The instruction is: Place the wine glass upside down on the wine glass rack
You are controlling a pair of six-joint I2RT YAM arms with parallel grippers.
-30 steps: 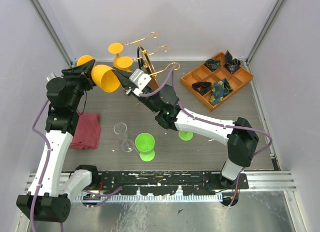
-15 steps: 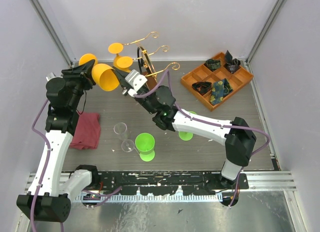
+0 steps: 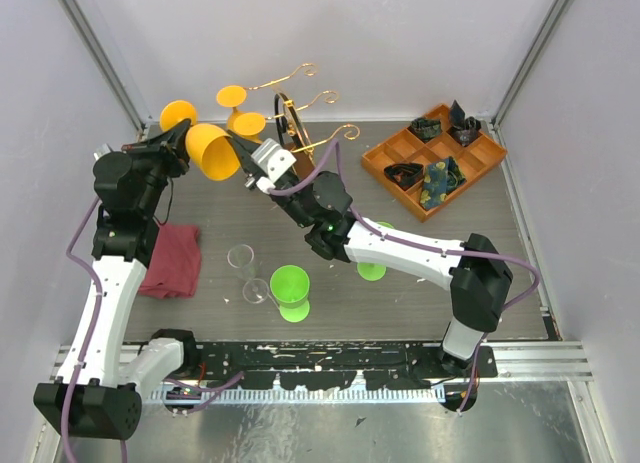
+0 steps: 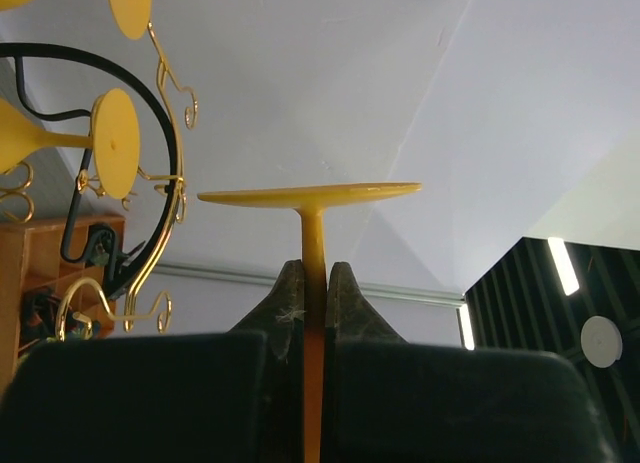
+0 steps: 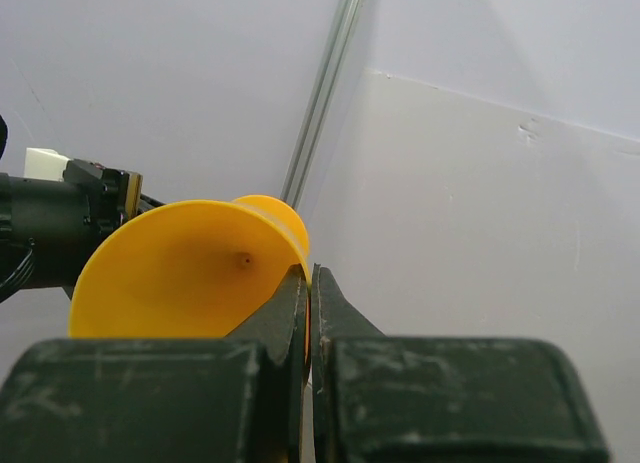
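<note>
White walls close in a grey table. Above it, your orange wine glass hangs in the air just left of the wine glass rack, lying sideways with its bowl mouth turned toward the rack. The left gripper is clamped on the stem, and the right gripper is pinched onto the bowl's rim. With both holding, a mismatched pull could twist the glass loose. Its foot could also knock the two orange glasses hung on the rack. From above, the rack's base is hidden behind the right arm, but a free wire arm is easy to pick out.
</note>
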